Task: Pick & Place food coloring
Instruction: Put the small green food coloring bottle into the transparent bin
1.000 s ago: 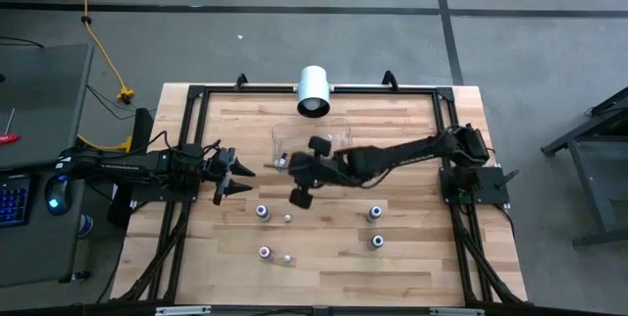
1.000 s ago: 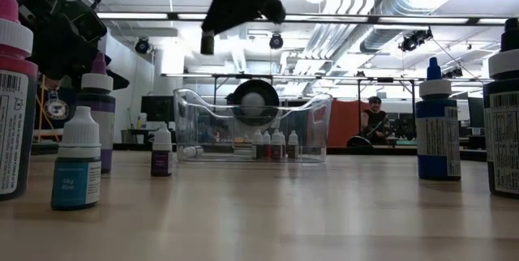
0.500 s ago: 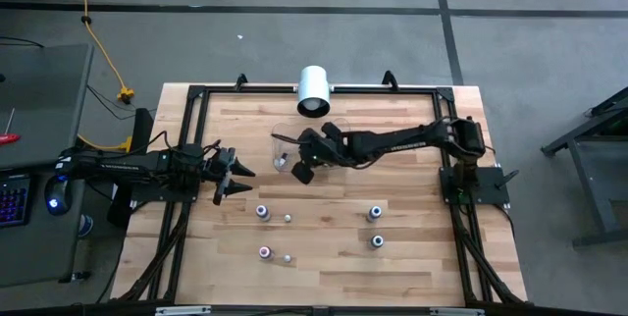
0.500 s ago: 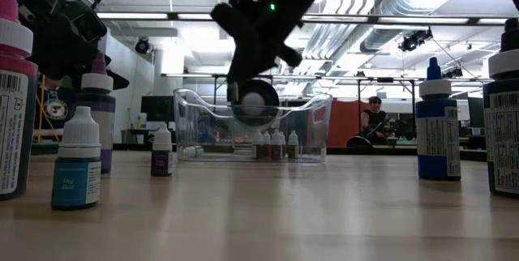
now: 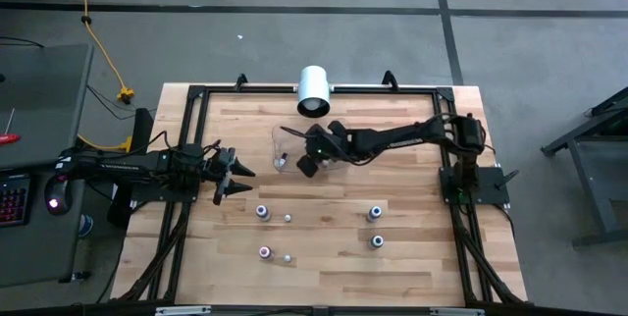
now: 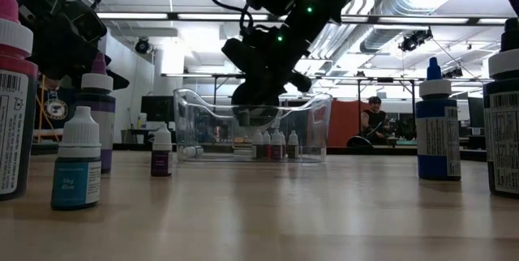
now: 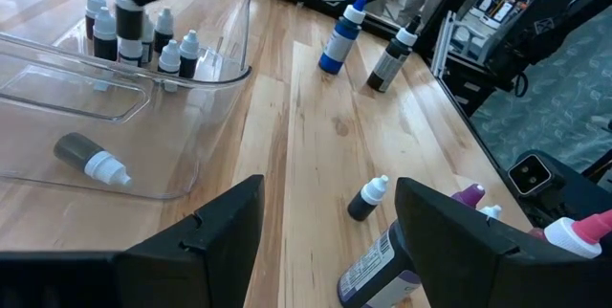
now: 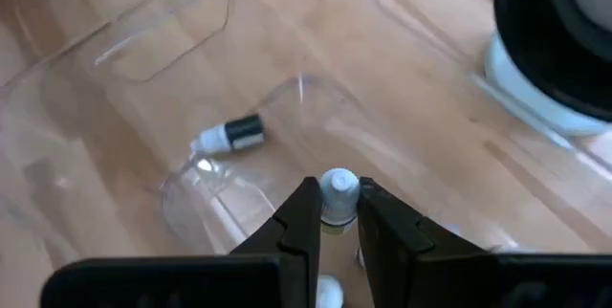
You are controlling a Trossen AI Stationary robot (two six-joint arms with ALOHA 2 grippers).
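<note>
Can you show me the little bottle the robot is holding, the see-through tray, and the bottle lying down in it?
held bottle [image 8: 338, 191]: right wrist view, on its white cap.
clear tray [image 6: 212, 109]: low view, on its front wall.
lying bottle [image 7: 86, 155]: left wrist view, on its dark body.

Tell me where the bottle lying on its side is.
The lying bottle rests inside the clear tray, at its left end, beside the right gripper.

small bottle [image 6: 79, 160], near left in low view: teal label looks like "Sky Blue", pretty blurry | pink-capped bottle [image 6: 14, 99] at the left edge: barcode only, can't read the print | nothing else legible
</note>
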